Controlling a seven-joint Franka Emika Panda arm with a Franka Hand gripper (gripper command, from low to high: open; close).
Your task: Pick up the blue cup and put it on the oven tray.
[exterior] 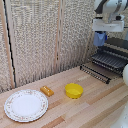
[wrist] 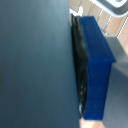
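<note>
The blue cup [exterior: 100,40] hangs in the air at the exterior view's upper right, above the near end of the oven tray [exterior: 107,62]. My gripper [exterior: 100,35] is shut on it from above, below the white hand. The oven tray is a dark wire rack of parallel bars standing out from a toaster oven at the exterior view's right edge. In the wrist view the blue cup [wrist: 35,65] fills most of the picture, blurred and very close; light bars of the oven tray [wrist: 107,17] show past it. One blue fingertip shows there.
On the wooden table [exterior: 95,107] sit a shallow yellow bowl [exterior: 74,90], a small orange object [exterior: 47,90] and a round white patterned plate [exterior: 26,105]. A woven screen [exterior: 40,35] stands behind. A white rounded object [exterior: 125,75] sits at the exterior view's right edge.
</note>
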